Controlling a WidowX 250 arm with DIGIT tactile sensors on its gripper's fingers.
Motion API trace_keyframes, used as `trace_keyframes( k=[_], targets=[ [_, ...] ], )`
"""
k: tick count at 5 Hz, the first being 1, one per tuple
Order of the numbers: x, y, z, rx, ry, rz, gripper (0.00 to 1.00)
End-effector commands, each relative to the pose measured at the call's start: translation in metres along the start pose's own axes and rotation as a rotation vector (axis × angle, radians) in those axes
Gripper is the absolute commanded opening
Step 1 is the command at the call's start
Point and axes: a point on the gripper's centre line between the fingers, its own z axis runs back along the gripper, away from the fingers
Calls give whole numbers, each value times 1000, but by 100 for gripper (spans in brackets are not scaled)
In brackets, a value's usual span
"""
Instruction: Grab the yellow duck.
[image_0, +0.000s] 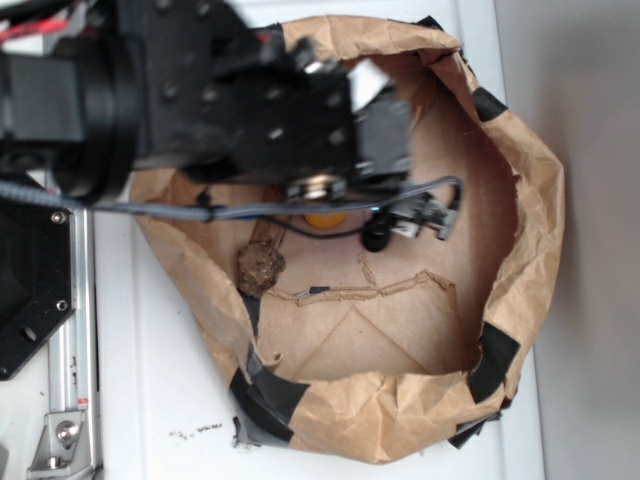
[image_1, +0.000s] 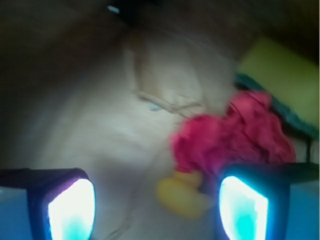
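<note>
Below, gripper (image_1: 157, 210) spread wide, holding nothing. Between its pads, beside the right one: glossy rounded yellow duck (image_1: 181, 196), touching crumpled red paper flower (image_1: 235, 137).

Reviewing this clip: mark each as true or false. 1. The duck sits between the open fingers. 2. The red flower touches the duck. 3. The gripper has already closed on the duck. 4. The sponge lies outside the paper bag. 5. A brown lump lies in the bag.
1. True: the duck lies between the fingers, nearer the right one.
2. True: the flower appears to rest against it.
3. False: the gripper is open.
4. False: the sponge lies inside the bag, behind the flower.
5. True: the lump.
</note>
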Motion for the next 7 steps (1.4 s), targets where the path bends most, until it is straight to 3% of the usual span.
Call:
trace_keyframes(
  k=[1,2,4,6,7],
  targets=[
    [15,11,6,-30,-50,145,100],
    [18,7,8,-32,-106,89,100],
    [17,7,6,-26,-91,71,100],
    [10,-9,23,-79,-30,85,100],
    [6,-14,19,-66,-8,76,100]
  ],
)
